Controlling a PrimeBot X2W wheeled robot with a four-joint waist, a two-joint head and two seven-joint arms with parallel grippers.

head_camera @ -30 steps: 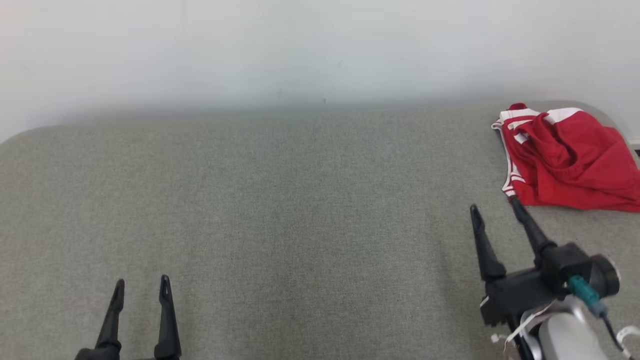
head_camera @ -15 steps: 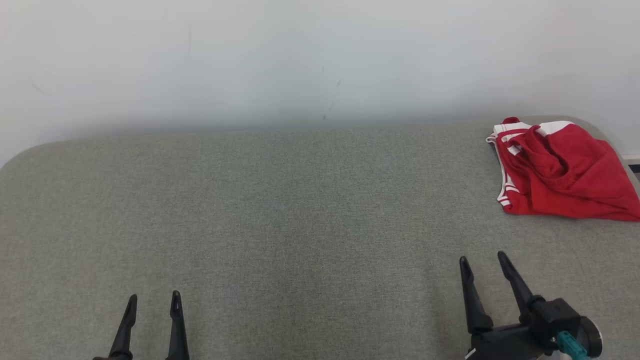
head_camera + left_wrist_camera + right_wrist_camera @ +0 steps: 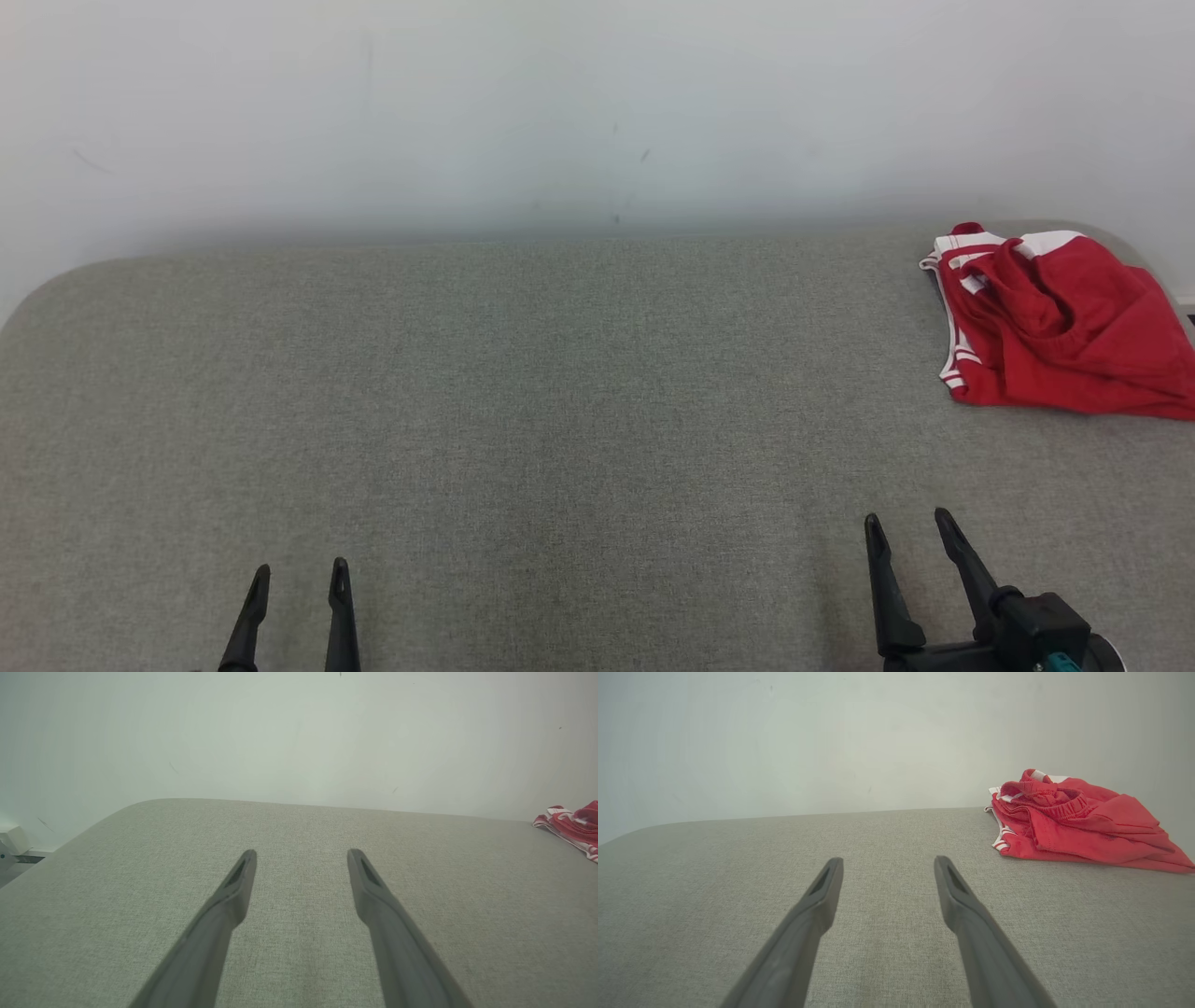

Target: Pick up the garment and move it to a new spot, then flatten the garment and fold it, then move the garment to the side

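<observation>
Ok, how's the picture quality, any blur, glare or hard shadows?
Head view: soft even light, no glare, garment sharp. Left wrist view: fingers soft near the lens, grey surface crisp. Right wrist view: same soft fingers, garment clear.

I see a bench (image 3: 560, 392) covered in grey woven cloth, rough and matt. Far on the right, the garment (image 3: 1055, 327) is soft red cloth with white trim, matt and wrinkled. The left gripper (image 3: 300, 567) and right gripper (image 3: 906, 515) look like dark, smooth, matt plastic. The wall (image 3: 560, 112) behind is pale, smooth and matt.
</observation>
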